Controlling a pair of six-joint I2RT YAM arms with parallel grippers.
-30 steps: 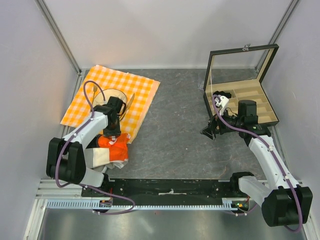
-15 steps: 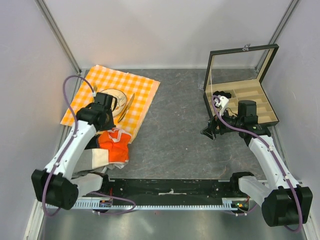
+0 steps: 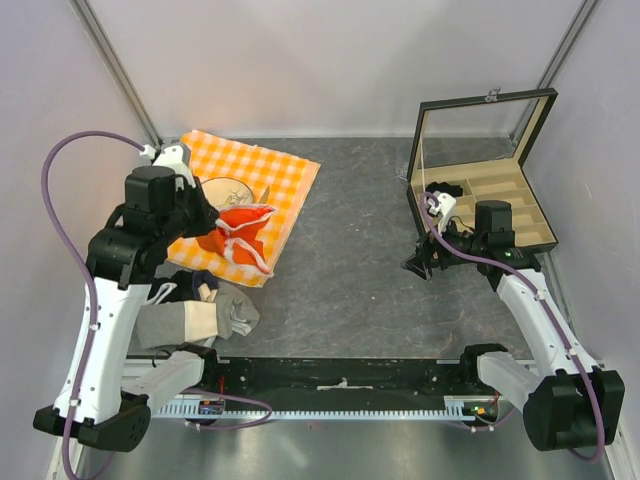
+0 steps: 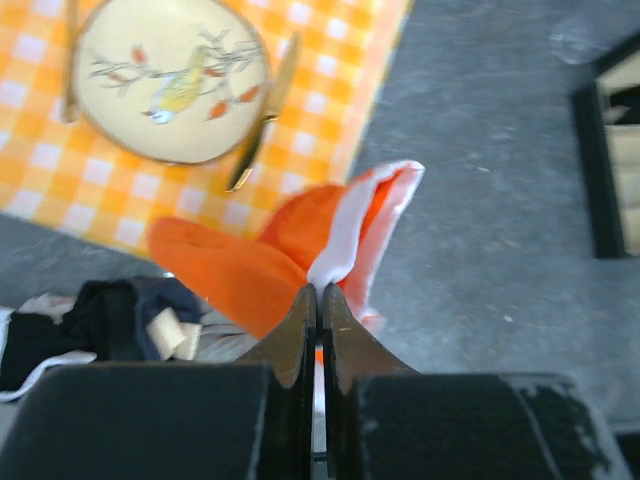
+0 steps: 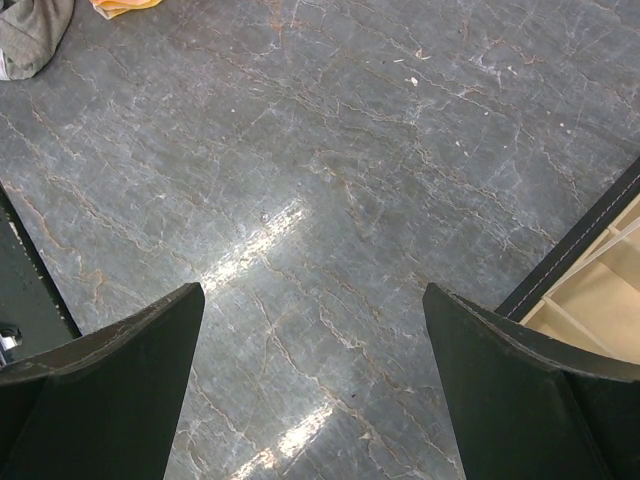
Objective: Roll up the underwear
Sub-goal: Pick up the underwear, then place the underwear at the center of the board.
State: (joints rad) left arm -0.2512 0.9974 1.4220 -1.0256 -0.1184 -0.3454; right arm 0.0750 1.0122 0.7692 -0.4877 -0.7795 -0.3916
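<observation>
Left gripper [image 3: 207, 224]: your left jaws are pressed together, and the wrist view shows them [image 4: 318, 296] pinching a white-trimmed fold of the underwear.
Underwear [image 3: 240, 236]: it hangs from that pinch over the near right part of the checkered cloth [image 3: 280, 172]. You cannot tell whether its lowest fold touches the cloth.
Long axis: from above, the garment runs from the gripper on the left out to the right. The orange body bunches near the fingers, and the white-edged loops trail right and toward you.
Wrist-only detail: an open, white-trimmed edge of the underwear [image 4: 290, 228] points away from the fingers toward the far right.
Markings: the plate [image 4: 170, 80] carries a painted bird on a twig with red leaves, which only the left wrist view shows clearly. A knife [image 4: 264, 128] lies just beside its right rim.
Near left: grey-white cloths [image 3: 205, 318] lie in a heap, with a small black bundle [image 4: 112, 316] at its far edge.
Table [image 3: 350, 260]: grey and marbled.
Right gripper [image 3: 419, 263]: your right jaws are spread wide and hold nothing, hanging over bare tabletop [image 5: 310, 300].
Box [image 3: 492, 192]: its lid is raised, and its corner shows at the right of the right wrist view.
</observation>
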